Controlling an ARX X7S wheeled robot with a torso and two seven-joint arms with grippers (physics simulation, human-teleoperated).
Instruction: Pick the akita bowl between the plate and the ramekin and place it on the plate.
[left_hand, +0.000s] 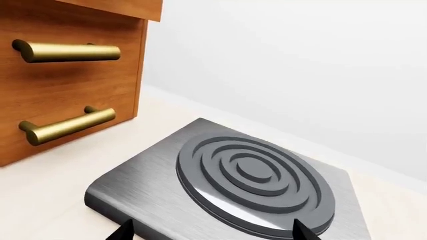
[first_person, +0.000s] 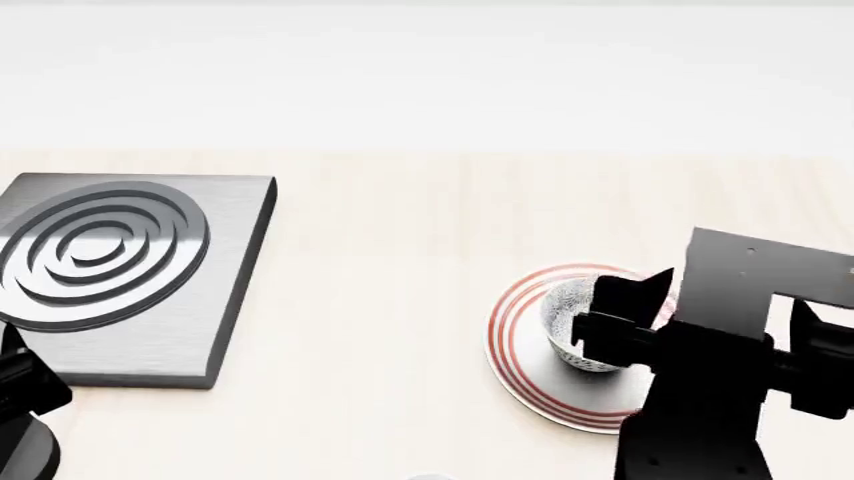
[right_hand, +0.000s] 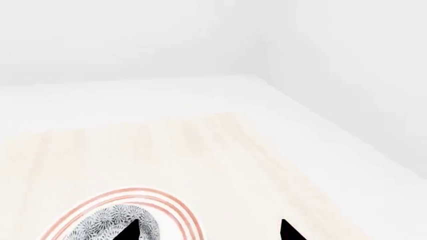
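- The left gripper (left_hand: 212, 231) shows only two dark fingertips set apart above the grey ringed burner plate (first_person: 114, 270), with nothing between them; a wooden cabinet (left_hand: 67, 75) with brass handles stands beyond the burner plate.
- The plate (first_person: 527, 355) lies on the pale countertop (first_person: 387, 300), right of centre.
- The akita bowl (first_person: 577, 310) sits upright on the plate.
- The right gripper (right_hand: 207, 231) hovers over the bowl, tips spread wide, one tip above the bowl's speckled side; they clasp nothing.
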